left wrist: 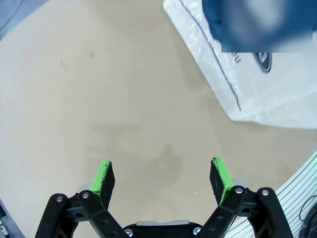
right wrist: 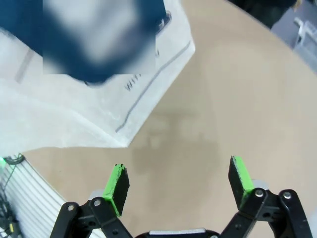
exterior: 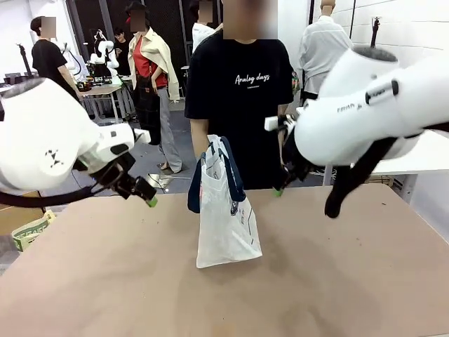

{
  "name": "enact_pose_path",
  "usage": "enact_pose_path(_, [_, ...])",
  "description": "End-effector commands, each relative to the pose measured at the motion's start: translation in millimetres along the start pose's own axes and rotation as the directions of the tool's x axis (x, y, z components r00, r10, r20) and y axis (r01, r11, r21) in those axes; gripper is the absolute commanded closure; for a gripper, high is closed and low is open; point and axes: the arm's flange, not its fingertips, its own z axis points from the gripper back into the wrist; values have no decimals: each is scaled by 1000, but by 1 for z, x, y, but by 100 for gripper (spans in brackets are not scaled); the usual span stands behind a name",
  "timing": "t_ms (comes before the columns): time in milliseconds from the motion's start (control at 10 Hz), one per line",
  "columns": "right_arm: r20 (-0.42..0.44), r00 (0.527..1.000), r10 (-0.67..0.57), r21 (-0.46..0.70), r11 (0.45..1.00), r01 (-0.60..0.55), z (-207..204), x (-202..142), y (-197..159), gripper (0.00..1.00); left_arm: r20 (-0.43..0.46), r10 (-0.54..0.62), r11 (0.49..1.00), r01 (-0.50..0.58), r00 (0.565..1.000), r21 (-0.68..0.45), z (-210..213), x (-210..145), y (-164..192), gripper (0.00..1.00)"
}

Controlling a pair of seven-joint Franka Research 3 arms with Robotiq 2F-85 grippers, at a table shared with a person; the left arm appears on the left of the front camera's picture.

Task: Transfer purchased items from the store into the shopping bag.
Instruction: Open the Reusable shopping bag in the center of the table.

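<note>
Pincer on your left arm, the left pincer (left wrist: pixel 162 179), is spread wide: its two green pads (left wrist: pixel 104 178) stand well apart with nothing between them, and it hangs over bare brown counter (left wrist: pixel 99 99). From the front you see it off to the left side of the counter, raised above the surface and pointing in toward the middle, well apart from the shopping bag (exterior: pixel 226 225). Your right pincer (right wrist: pixel 179 181) is likewise spread, pads wide and empty, also over bare counter. In the front view it sits just right of the bag's upper half, near it but not touching, largely hidden behind its own white arm, with one green tip showing. The bag stands upright on the middle of the counter, between your two pincers, its base resting on the surface. Its navy strap handles (exterior: pixel 196 189) droop down both sides of the top, and a small red tag (exterior: pixel 233 207) sits beside dark lettering on the front. Each wrist view catches a corner of the bag lying against the counter, with a thin dark printed line running along the plastic. A person (exterior: pixel 238 91) in a black shirt stands just behind the bag at the far edge, one arm reaching down to its top. You cannot tell from these views what is inside the bag.
</note>
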Motion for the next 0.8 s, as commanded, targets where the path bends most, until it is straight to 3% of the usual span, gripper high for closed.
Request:
enact_pose_path(0, [31, 995, 92, 5, 996, -92, 14, 37, -6, 0, 66, -63, 997, 61, 996, 41, 18, 29, -5, 0])
enact_pose_path(300, [61, 989, 133, -15, 991, -132, 29, 84, -3, 0, 127, -149, 988, 142, 981, 62, 34, 68, -12, 0])
enact_pose_path(500, [69, 990, 121, -28, 992, -120, 26, 110, -2, 0, 162, -140, 990, 134, 977, 52, 38, 83, -13, 0])
enact_pose_path(600, [71, 991, 113, -54, 993, -109, 23, 116, -3, 0, 194, -141, 989, 131, 971, 66, 37, 83, -16, 0])
enact_pose_path(700, [98, 988, 117, -14, 993, -116, 33, 98, 2, 0, 144, -124, 992, 118, 982, 54, 42, 77, -17, 0])
